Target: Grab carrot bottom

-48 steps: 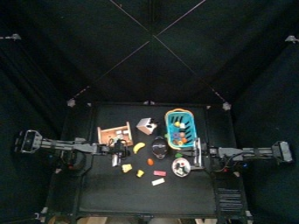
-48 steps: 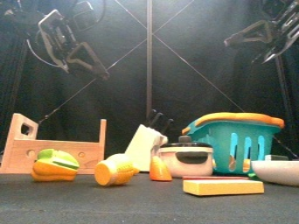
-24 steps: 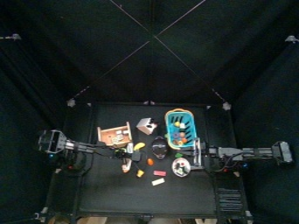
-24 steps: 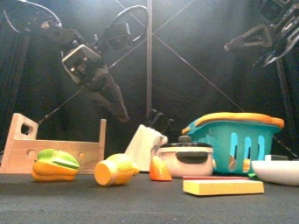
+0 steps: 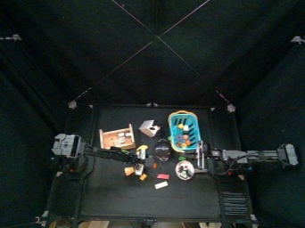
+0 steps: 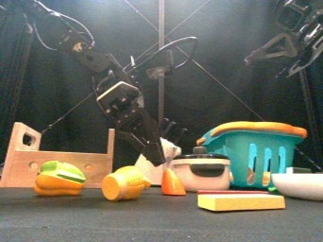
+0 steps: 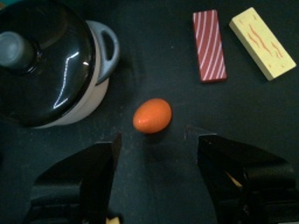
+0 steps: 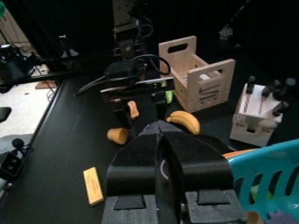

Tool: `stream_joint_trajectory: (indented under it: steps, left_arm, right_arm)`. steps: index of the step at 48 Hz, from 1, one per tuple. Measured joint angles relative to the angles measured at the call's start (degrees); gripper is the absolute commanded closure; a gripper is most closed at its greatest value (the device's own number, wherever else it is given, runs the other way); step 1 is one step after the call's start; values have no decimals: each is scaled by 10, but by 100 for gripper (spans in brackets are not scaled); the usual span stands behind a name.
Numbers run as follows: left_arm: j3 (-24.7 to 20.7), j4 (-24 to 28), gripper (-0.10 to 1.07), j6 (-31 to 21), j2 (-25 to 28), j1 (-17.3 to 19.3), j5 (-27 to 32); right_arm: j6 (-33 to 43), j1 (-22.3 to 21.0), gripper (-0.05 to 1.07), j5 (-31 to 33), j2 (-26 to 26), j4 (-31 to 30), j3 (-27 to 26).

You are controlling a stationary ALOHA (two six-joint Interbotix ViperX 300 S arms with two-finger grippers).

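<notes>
Hanging the left gripper (image 7: 158, 159) right above the small orange rounded plastic carrot bottom (image 7: 152, 115), with the 2 jaws spread almost as wide as possible and clasping nothing. Framing the piece neatly in the gap between them, though not touching it yet.

Lying on the black table (image 7: 268, 114), on a bare patch just beside the black-lidded cooking pot (image 7: 52, 66), and near 2 flat toy pieces: a red striped strip (image 7: 209, 44) and a pale yellow block (image 7: 267, 41). Showing in the front view as a short orange stub standing next to the pot.

Judging it light, stiff and smooth (toy plastic, most likely), so probably apt to roll or squirt out from under a glancing pinch. Favouring a hold across the widest part, low down near the table, with 1 jaw on each side. Needing care on the pot side, where room for a jaw is looking tighter.

Resting the right gripper (image 8: 176, 140) high at the table's right, jaws appearing closed together and carrying nothing.
</notes>
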Motion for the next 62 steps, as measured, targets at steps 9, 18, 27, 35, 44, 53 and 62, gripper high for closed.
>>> stream_joint_trajectory:
  steps: [9,18,27,35,44,53,62]
  left_arm:
    - [-15,-29,5,-4,25,1,-50]
    - [-15,-83,5,-4,37,2,-61]
    - [-16,-92,5,-2,53,3,-62]
    - [-17,-91,5,-2,61,3,-62]
    - [-18,-87,6,-1,63,2,-63]
    - [-18,-79,7,-1,71,4,-62]
    - [-18,-79,22,-2,72,11,-62]
  right_arm:
    - [0,0,100,1,6,1,5]
    - [0,0,100,2,13,0,6]
    - [0,0,100,3,14,1,6]
    - [0,0,100,5,14,1,6]
    - [0,0,100,6,15,2,6]
    - [0,0,100,6,15,2,8]
    - [0,0,100,7,16,1,8]
